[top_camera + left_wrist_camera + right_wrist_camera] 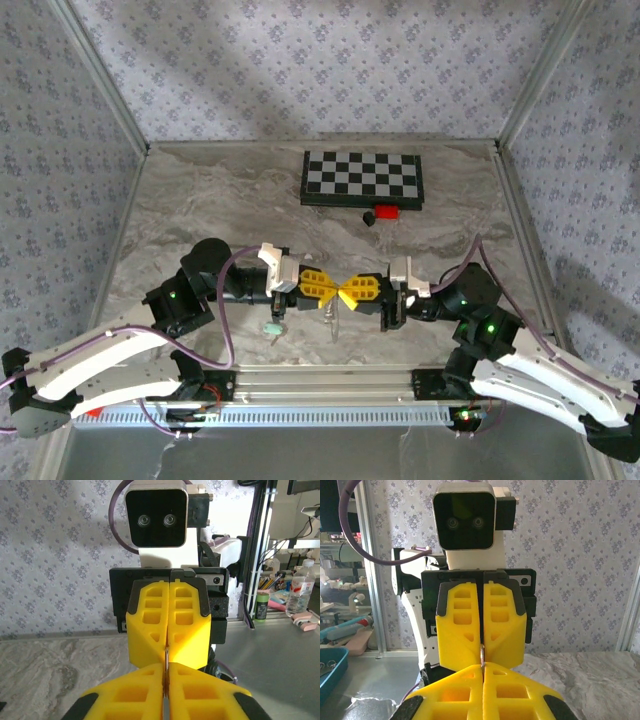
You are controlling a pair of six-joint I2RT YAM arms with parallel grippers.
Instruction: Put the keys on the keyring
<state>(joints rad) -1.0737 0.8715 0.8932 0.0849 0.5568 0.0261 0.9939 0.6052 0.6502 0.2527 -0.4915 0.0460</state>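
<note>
Clenched tip to tip, left gripper (330,289) and right gripper (350,292) pinch the keyring (335,318): a dangling chain from above, a metal sliver in wrist views. The key (272,328) lies near the worktop's (200,220) near edge.

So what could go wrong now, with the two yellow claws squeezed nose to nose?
The left gripper and right gripper are both shut, tip to tip, on a thin bit of the keyring. It is floppy, so it might slip out and fall. The key lies apart, close by the left arm, not threaded yet; a swing of that arm could knock it away.
</note>
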